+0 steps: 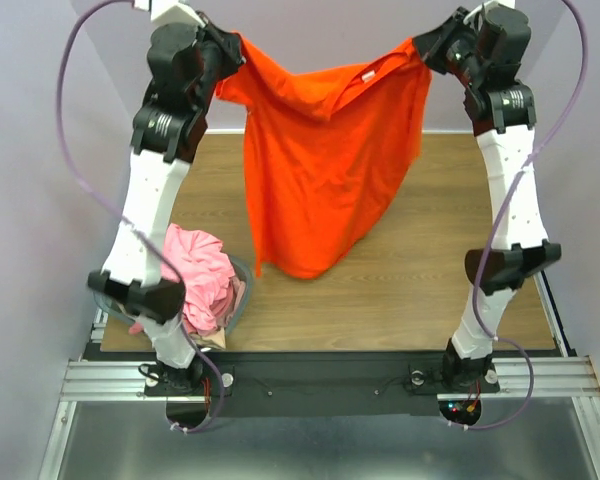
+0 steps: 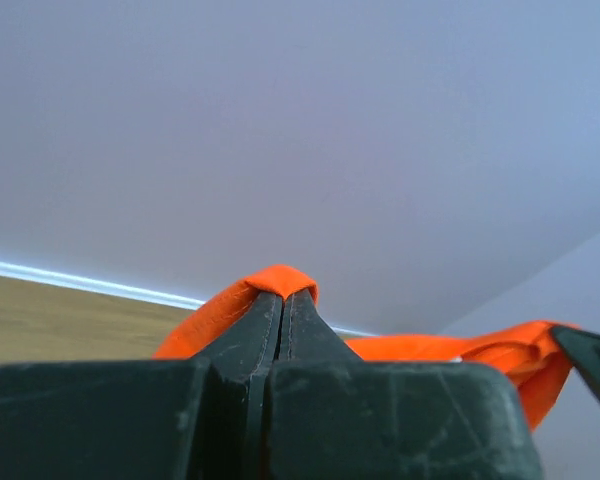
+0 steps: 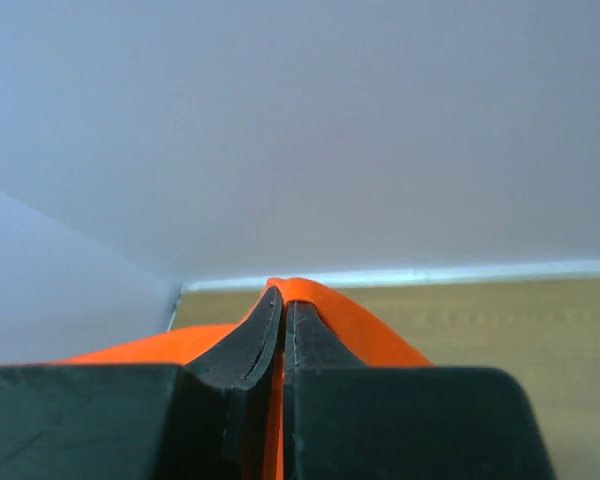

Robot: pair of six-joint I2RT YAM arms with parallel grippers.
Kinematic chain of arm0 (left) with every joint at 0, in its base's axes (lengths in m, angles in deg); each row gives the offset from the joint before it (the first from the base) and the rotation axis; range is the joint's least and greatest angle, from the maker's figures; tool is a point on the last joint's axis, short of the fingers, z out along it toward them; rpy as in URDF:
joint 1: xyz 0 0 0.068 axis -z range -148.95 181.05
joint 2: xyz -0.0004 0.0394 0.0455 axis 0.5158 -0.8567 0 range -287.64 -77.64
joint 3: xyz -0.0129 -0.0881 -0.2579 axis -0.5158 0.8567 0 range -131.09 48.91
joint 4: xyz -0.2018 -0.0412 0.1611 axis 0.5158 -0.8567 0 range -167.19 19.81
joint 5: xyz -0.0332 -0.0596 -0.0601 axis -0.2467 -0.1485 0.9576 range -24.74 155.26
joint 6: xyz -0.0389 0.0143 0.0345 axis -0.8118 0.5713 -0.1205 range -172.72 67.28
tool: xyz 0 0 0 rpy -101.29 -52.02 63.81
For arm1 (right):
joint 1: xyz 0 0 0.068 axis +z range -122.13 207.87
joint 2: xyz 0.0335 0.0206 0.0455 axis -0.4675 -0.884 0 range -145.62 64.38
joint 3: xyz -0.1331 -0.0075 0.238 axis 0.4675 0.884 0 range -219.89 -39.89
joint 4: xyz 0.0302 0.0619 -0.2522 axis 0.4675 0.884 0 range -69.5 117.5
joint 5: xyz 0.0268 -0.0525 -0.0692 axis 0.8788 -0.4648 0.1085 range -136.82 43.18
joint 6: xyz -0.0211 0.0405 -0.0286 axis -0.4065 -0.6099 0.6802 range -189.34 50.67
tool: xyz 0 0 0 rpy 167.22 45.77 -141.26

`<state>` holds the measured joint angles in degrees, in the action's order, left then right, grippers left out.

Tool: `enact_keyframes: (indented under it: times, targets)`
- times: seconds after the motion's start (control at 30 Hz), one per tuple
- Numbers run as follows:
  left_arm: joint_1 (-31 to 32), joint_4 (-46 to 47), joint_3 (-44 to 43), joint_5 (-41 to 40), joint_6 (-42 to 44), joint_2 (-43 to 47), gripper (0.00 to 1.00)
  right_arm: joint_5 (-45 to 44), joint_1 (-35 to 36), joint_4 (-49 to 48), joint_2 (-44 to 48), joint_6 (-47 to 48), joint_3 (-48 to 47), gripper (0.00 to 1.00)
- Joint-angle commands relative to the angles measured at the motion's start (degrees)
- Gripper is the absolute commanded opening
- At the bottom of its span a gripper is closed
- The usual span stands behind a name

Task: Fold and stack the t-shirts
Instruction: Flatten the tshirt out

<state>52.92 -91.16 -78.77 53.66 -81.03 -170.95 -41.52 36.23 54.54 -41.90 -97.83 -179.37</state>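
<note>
The orange-red t-shirt (image 1: pixel 325 160) hangs in the air above the far half of the table, stretched between both grippers, its lower hem dangling near the table middle. A small white neck label (image 1: pixel 363 76) shows at the collar. My left gripper (image 1: pixel 236 50) is shut on the shirt's left shoulder; its cloth (image 2: pixel 280 282) wraps over the closed fingertips. My right gripper (image 1: pixel 422 48) is shut on the right shoulder, cloth (image 3: pixel 330 305) pinched between the jaws. A crumpled pink t-shirt (image 1: pixel 202 275) lies in the basket at the near left. Some beige cloth shows under it.
The clear bluish plastic basket (image 1: pixel 242 288) sits at the table's near left, beside the left arm. The wooden table (image 1: pixel 420 290) is walled by pale panels at the back and sides. A metal rail (image 1: pixel 330 380) runs along the near edge.
</note>
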Motion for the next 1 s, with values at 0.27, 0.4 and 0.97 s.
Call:
enact_keyframes:
  times: [0.27, 0.4, 0.97]
  targets:
    - [-3.0, 12.9, -6.4, 13.8, 2.1, 0.9, 0.0, -4.2, 0.1, -19.7, 6.3, 5.9, 2.6, 0.01]
    - [-3.0, 10.0, 4.3, 13.8, 1.2, 7.2, 0.0, -4.7, 0.1, -19.6, 14.1, 9.1, 17.7, 0.01]
    - [23.0, 21.8, 95.1, 4.6, -32.4, 42.2, 0.0, -32.1, 0.0, -8.5, 48.7, 1.9, 90.2, 0.09]
